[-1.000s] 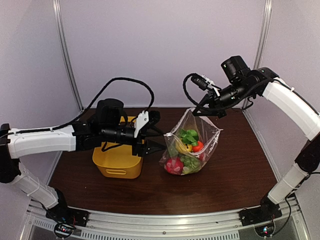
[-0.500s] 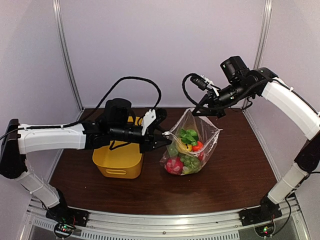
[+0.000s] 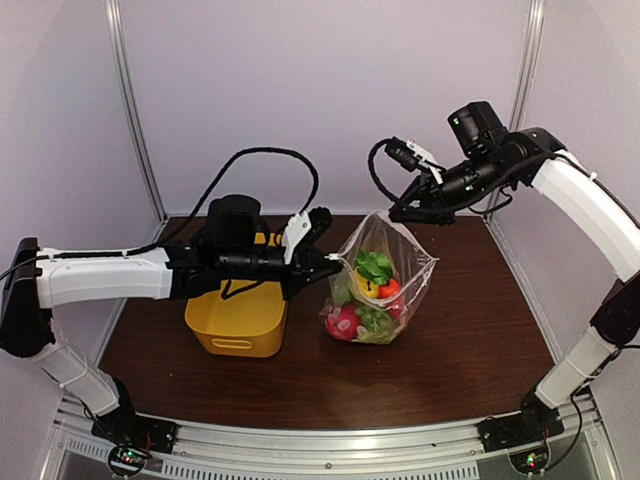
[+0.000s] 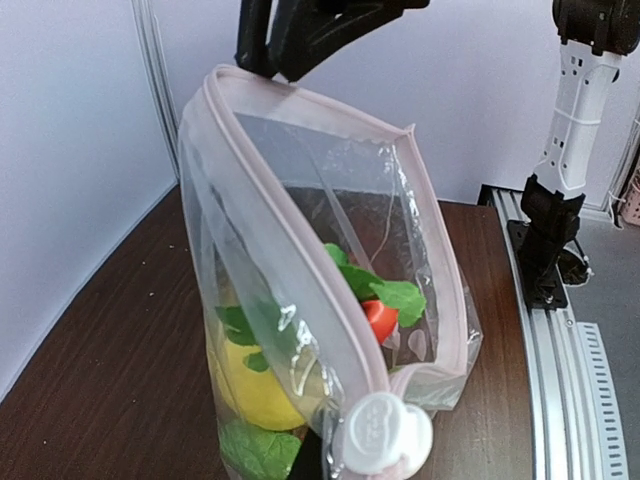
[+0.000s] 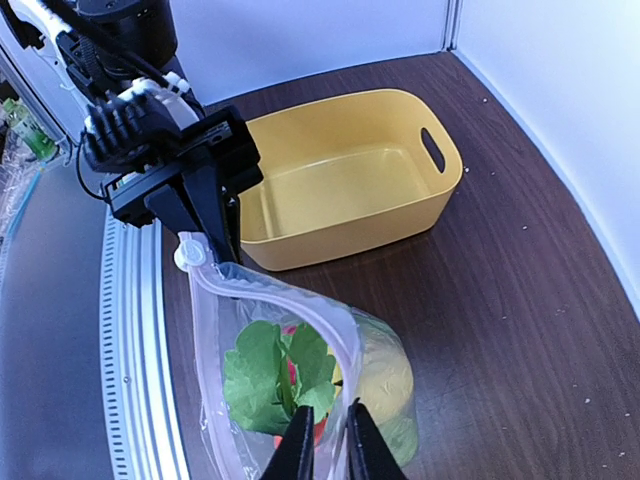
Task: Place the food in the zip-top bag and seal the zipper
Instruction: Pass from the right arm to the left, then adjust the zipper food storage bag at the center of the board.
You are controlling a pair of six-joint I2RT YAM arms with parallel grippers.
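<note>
Zip-top bag (image 3: 420, 268) of food (image 3: 375, 268) held upright.
Right claw (image 5: 325, 437) is opening at its rim; left claw (image 3: 328, 258) grips the zipper (image 4: 300, 270).

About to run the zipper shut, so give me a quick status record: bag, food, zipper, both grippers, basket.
zip-top bag: upright, held up by its top edge
food: inside the bag
zipper: open, strips apart; slider at left gripper's end
right gripper: opening at bag's top edge
left gripper: at the slider; grip unclear
yellow basket: left of bag, no food showing
</note>
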